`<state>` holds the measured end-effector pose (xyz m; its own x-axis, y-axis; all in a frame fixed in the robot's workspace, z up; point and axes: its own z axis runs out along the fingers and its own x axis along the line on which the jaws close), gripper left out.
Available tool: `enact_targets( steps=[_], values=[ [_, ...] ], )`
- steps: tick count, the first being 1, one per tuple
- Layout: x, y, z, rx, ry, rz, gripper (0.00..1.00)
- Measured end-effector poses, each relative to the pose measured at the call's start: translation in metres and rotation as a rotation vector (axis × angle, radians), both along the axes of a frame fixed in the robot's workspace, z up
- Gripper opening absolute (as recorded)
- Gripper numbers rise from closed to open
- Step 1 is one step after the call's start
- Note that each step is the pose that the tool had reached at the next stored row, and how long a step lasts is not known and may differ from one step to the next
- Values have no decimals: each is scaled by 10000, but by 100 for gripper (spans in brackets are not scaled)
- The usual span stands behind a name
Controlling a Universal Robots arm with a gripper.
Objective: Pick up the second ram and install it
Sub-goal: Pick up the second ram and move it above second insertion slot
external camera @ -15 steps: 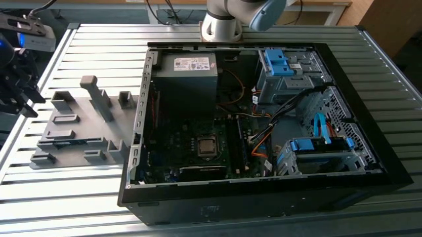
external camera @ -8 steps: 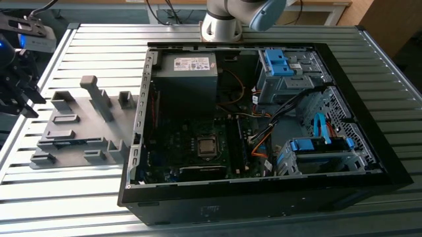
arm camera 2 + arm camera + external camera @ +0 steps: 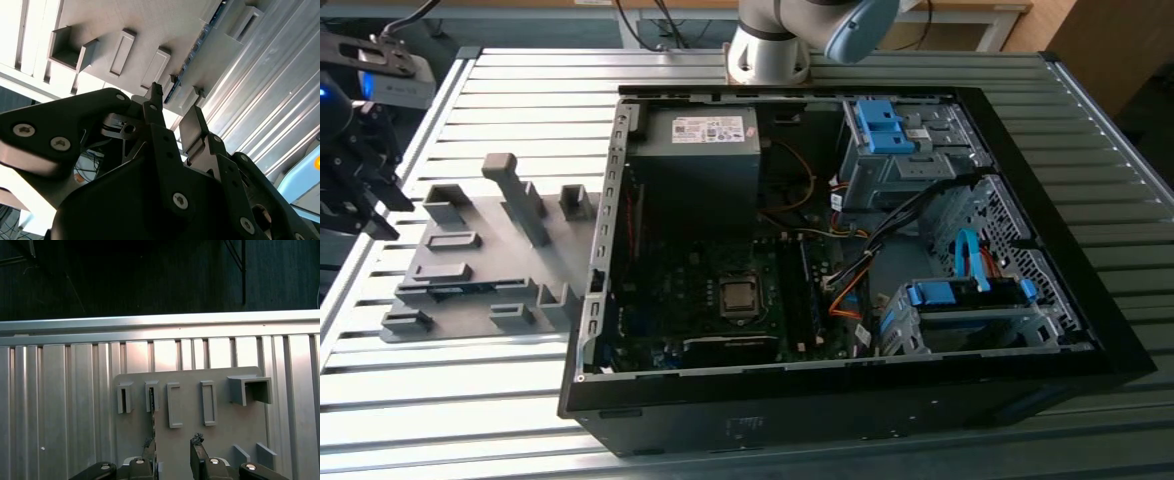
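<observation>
First wrist view: gripper (image 3: 172, 441) spread, empty, over grey holder plate (image 3: 190, 407); second ram (image 3: 151, 422) on edge in slots near plate edge. Best: centre jaws across stick, grip mid-length.

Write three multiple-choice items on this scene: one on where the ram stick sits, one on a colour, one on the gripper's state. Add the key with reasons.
1. Where is the second ram?
A) in the grey holder plate, outside the computer case
B) inside the case
C) on the case's rim

2. What colour are the drive carriers in the case?
A) red
B) blue
C) yellow

3. How is the gripper?
A) shut on the ram
B) open, holding nothing
C) shut, empty

Key: 1 A, the stick stands edge-on between the plate's blocks. 2 B, the carriers are plainly blue in the exterior view. 3 B, both wrist views show the fingers apart with nothing between them.
</observation>
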<state>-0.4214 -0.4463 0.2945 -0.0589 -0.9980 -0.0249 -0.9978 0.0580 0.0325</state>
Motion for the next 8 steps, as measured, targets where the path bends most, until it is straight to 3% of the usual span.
enact_targets(
  steps=[8],
  values=[
    [0, 0, -14, 0, 0, 0, 41]
  ],
)
